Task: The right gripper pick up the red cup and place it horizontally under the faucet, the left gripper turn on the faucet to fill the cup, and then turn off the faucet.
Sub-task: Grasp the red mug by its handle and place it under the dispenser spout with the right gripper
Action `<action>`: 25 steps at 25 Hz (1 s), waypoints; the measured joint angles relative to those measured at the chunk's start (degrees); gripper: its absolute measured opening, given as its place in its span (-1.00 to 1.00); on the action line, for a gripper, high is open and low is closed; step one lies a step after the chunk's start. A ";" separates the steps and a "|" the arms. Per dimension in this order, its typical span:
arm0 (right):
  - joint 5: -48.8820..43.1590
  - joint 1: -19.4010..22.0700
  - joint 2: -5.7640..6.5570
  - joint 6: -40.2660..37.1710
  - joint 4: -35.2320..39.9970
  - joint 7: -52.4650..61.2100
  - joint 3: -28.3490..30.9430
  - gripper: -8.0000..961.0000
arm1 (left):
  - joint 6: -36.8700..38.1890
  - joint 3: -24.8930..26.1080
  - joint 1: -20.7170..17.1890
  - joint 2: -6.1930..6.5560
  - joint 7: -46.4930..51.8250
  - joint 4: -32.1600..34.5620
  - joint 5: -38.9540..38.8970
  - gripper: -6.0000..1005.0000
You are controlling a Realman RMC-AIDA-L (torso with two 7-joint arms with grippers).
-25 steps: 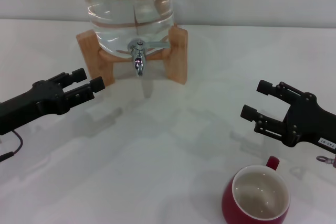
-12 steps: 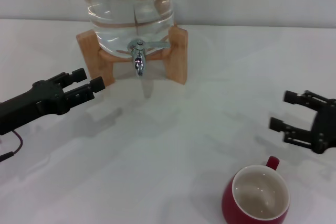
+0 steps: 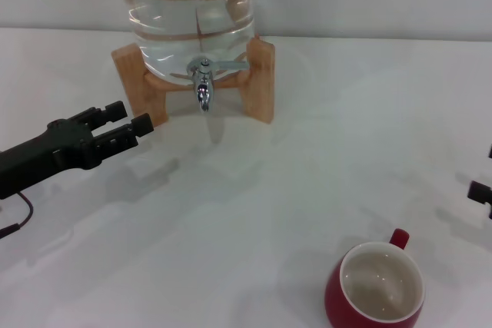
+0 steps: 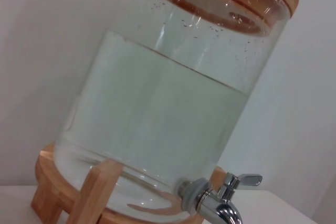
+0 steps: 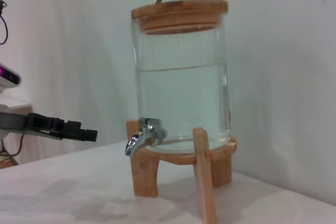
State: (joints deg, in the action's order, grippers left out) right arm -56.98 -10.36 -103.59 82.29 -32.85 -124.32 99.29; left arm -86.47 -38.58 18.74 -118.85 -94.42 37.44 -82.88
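**Red cup upright on the bench, both hands away from it**

The white bench fills the head view and carries everything. At its far side stands the large clear water jar, about three-quarters full in the right wrist view, capped with a wooden lid that has a thin arched handle. The jar sits in a wooden stand whose legs rest on the bench.

The left hand reaches in from the left edge of the head view on a black arm, hovering above the bench to the left of the stand and nearer the robot than it. Its two fingers are spread apart and grasp nothing. A thin cable trails below the arm near the picture's edge.

The red cup stands upright near the front right of the bench, its cream-white inside bare and its small loop handle turned away from the robot. It is well apart from the jar and from both hands.

The faucet juts from the jar's lower front between the stand's legs, spout downward, with its thin lever lying roughly level and pointing to the right.

Of the right hand only a black sliver shows at the right edge, beyond the cup; it is open.
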 joint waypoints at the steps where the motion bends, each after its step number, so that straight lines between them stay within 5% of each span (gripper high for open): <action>1: -0.40 0.61 -0.04 0.56 0.21 -0.62 0.74 0.60 | -0.01 0.00 -0.05 0.00 0.01 0.00 0.00 0.58; 9: -3.30 3.58 -2.08 0.83 1.99 -6.56 1.33 0.59 | -0.02 0.00 0.47 0.03 0.09 0.00 0.00 0.58; 25: -6.55 1.60 -4.81 0.34 5.43 -8.13 1.12 0.41 | -0.01 0.00 1.30 0.06 0.11 0.00 0.53 0.58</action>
State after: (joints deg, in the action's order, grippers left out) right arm -63.53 -8.76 -108.40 82.63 -27.42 -132.45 100.41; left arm -86.48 -38.58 20.04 -118.79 -94.30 37.44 -82.35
